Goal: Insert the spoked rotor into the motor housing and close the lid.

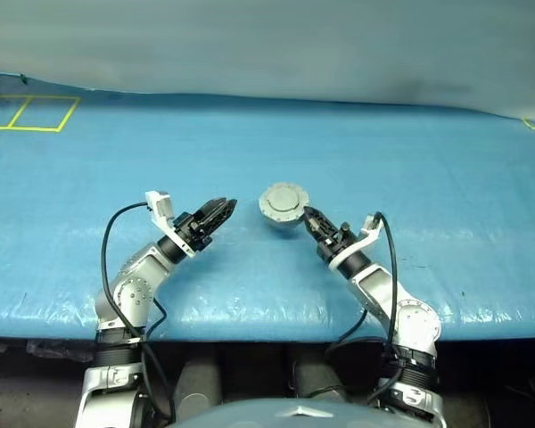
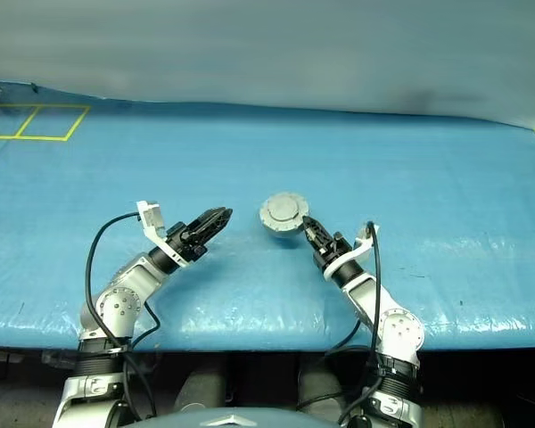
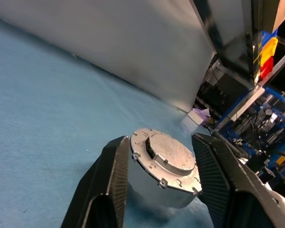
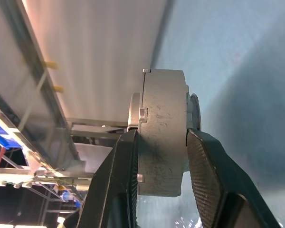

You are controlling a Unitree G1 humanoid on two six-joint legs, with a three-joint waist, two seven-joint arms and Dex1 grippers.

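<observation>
**Mia:** What is the robot doing with that round silver can?

**Sam:** That is the motor housing. The lid is already on top of it. I think the wheel with spokes is inside, but I cannot see it under the lid.

**Mia:** Who is holding it?

**Sam:** The right gripper. Its two black fingers pinch the can, one on each flat end, and the can seems to be lifted a bit above the blue table.

**Mia:** And the other one?

**Sam:** The left gripper is let go. Its fingers stand apart with nothing in them. The can sits just past its tips, a little way off, not touching.

**Mia:** So what should it do now?

**Sam:** I think the job is almost done. The good way is to put the can down slowly and flat on the table, lid up, and then open the right fingers gently. If it lets go too soon, the can might roll or tip.

**Mia:** Should the left one help?

**Sam:** It can stay close, just beside the can, ready to catch it. It should not bump the lid, or the lid might pop off.
</observation>
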